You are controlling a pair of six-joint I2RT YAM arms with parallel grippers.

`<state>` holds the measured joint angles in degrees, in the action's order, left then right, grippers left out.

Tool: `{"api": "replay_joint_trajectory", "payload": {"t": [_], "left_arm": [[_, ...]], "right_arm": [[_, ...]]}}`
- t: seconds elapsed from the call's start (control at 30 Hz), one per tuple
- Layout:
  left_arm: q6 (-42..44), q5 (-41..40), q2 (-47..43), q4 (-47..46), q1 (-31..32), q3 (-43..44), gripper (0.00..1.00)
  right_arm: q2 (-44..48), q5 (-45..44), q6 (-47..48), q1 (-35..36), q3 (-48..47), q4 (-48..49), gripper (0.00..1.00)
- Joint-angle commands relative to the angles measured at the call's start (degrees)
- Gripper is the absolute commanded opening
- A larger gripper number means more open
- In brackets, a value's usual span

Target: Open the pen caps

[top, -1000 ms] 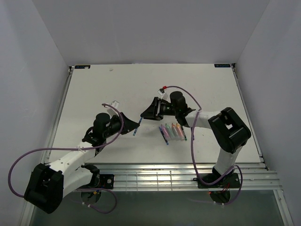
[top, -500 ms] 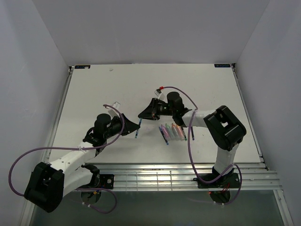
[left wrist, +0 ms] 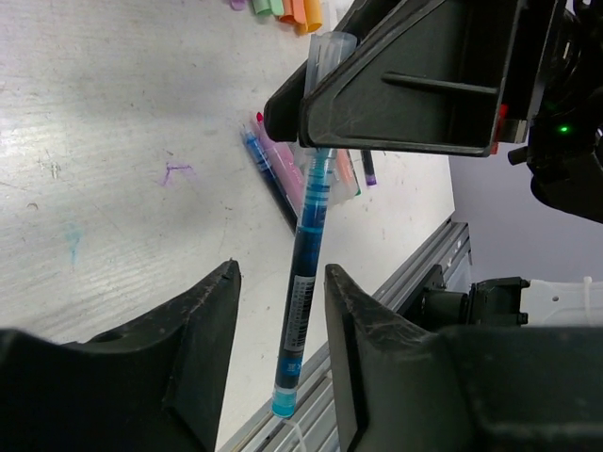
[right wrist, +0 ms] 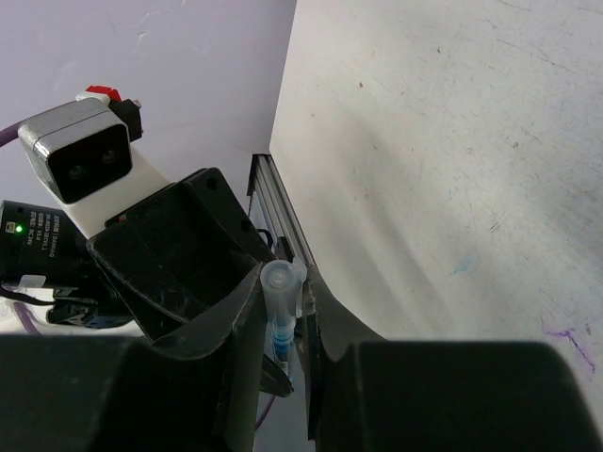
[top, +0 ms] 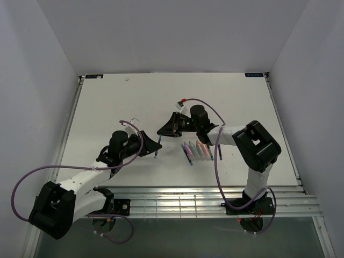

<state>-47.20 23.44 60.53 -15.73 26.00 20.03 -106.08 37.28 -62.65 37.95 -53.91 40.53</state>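
The two arms meet nose to nose over the middle of the white table (top: 107,102), with the blue pen (left wrist: 304,282) slanting between them. The right gripper (right wrist: 281,287) is pinched narrow on the pen's upper end. Its fingers (right wrist: 240,315) press in from both sides, and the pale, translucent cap (left wrist: 330,45) pokes out past them. The left gripper (left wrist: 281,278) stands parted around the lower barrel — there is daylight on each side, so its fingers (left wrist: 203,325) bracket the pen without touching it. Just to the right of the pair, the other pens (top: 197,150) lie side by side in a short row on the table — pastel markers with a few slim darker ones. A small purple scribble (left wrist: 175,172) marks the tabletop.
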Motion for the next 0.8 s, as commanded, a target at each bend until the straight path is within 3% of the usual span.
{"api": "replay_joint_trajectory", "payload": {"t": [0.0,0.13,0.17,0.2,0.3,0.77], "left_arm": [[0.5,1.4,0.4,-1.4,0.3,0.0,0.49],[0.7,1.6,1.1,-1.6,0.5,0.1,0.29],[0.6,1.6,1.3,-1.6,0.5,0.1,0.16],[0.6,1.7,1.3,-1.7,0.5,0.1,0.10],[0.2,2.0,1.9,-1.7,0.5,-0.1,0.00],[-2.2,2.3,-0.9,-2.1,1.5,-3.7,0.00]], "right_arm": [[0.4,0.3,-0.1,0.3,-1.5,3.0,0.08],[0.3,0.4,-0.4,0.2,-1.8,3.1,0.08],[0.3,0.3,-0.4,0.2,-2.2,3.0,0.08],[0.2,0.4,-0.3,0.2,-2.4,3.0,0.08],[-0.5,0.2,0.1,0.2,-4.0,2.1,0.08],[-8.8,-2.1,4.1,-5.7,-20.0,-8.9,0.08]]}}
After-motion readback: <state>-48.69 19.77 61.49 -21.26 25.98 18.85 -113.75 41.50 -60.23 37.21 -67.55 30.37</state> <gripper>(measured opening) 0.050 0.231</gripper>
